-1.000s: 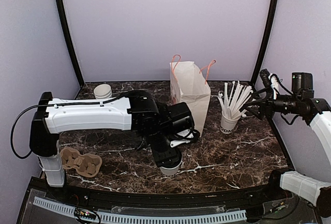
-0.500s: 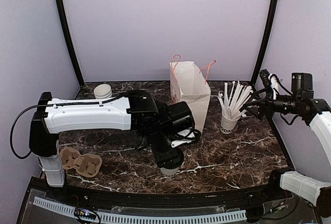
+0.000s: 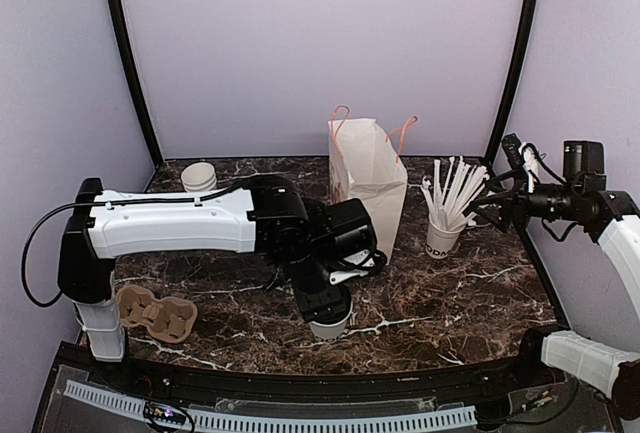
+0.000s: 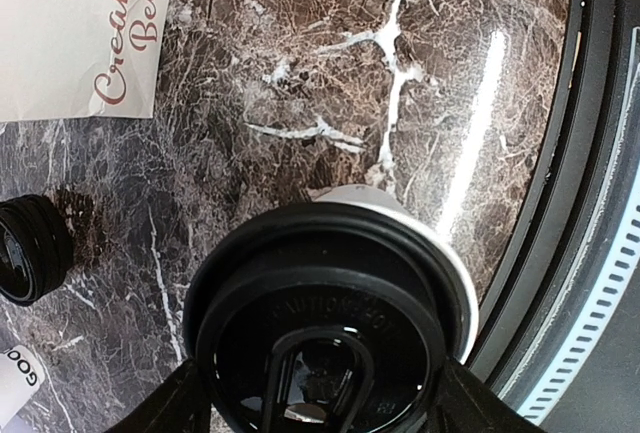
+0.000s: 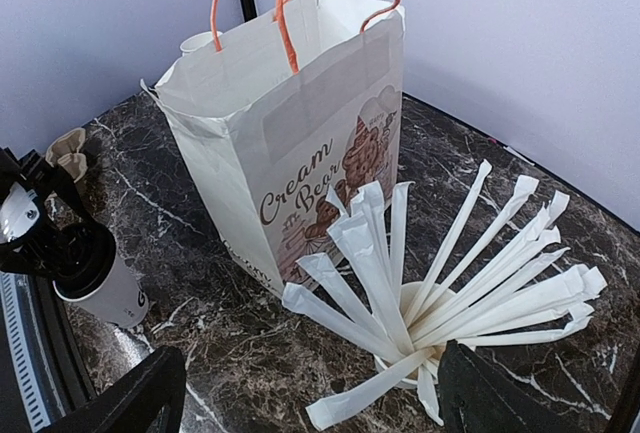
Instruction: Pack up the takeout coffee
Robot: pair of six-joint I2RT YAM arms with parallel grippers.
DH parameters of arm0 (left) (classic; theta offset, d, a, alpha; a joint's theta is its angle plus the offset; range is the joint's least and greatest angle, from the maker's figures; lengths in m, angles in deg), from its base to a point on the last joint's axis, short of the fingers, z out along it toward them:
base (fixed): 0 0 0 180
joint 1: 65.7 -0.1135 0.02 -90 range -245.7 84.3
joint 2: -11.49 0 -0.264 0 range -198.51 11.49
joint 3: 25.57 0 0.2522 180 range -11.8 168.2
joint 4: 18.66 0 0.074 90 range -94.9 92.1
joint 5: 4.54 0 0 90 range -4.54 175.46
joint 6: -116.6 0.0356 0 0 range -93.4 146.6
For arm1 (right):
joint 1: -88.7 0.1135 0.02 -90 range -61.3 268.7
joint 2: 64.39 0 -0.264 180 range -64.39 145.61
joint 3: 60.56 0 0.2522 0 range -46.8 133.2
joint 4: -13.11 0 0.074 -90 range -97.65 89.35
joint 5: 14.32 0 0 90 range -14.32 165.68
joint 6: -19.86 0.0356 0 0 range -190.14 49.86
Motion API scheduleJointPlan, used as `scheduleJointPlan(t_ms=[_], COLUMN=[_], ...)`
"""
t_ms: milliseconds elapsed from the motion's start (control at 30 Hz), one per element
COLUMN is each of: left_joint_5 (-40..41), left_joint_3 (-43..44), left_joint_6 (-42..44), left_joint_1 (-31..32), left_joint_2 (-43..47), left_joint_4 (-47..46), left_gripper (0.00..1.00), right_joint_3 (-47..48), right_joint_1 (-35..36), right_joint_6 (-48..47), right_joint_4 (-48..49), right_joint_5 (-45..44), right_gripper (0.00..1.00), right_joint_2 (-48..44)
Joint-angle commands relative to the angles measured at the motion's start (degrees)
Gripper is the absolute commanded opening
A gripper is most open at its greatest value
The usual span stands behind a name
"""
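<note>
Left pincer [image 4: 320, 391] clasps takeout coffee's lid — near table [image 4: 300, 103] edge (bag [image 5: 300, 143] apart).

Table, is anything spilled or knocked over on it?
No, nothing is spilled on the table. The coffee cup stands upright with its lid not yet on, in the left gripper. The bag stands open, only a little crumpled at its rim. The straws just fan out of an upright white cup.

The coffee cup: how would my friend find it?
Find the tall white paper bag at the back of the table. Nearer the robot, the takeout coffee stands under the left gripper. It alone has a black lid over it; the straw cup and stacked cups have none.
</note>
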Motion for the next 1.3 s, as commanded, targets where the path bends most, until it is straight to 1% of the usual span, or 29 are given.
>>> scheduleJointPlan(t_ms=[0, 133, 300, 400, 833, 1267], left_joint_5=[0.9, -1.1, -0.4, -1.5, -4.9, -1.3], left_joint_3=[-0.6, -0.4, 1.4, 2.1, 1.3, -1.1], left_joint_6=[-0.6, -0.6, -0.6, -0.3, -0.7, -0.8], left_joint_1=[0.5, 0.5, 0.5, 0.5, 0.5, 0.5], left_joint_2=[-0.1, -0.2, 0.6, 1.2, 0.5, -0.6], left_joint_4=[2.2, 2.5, 3.3, 3.2, 3.0, 1.6], left_gripper=[0.67, 0.67, 0.67, 0.67, 0.67, 0.67], right_joint_3=[-0.2, -0.2, -0.1, -0.2, -0.8, -1.0], right_joint_1=[-0.1, -0.1, -0.2, -0.2, -0.2, -0.2], right_joint_6=[-0.1, -0.1, 0.0, -0.1, -0.2, -0.1], right_joint_4=[1.9, 1.9, 2.0, 2.0, 2.2, 2.1], right_joint_5=[1.2, 1.3, 1.4, 1.5, 1.4, 1.4], right_gripper=[0.89, 0.89, 0.89, 0.89, 0.89, 0.89], right_joint_2=[0.2, 0.2, 0.4, 0.5, 0.3, 0.1])
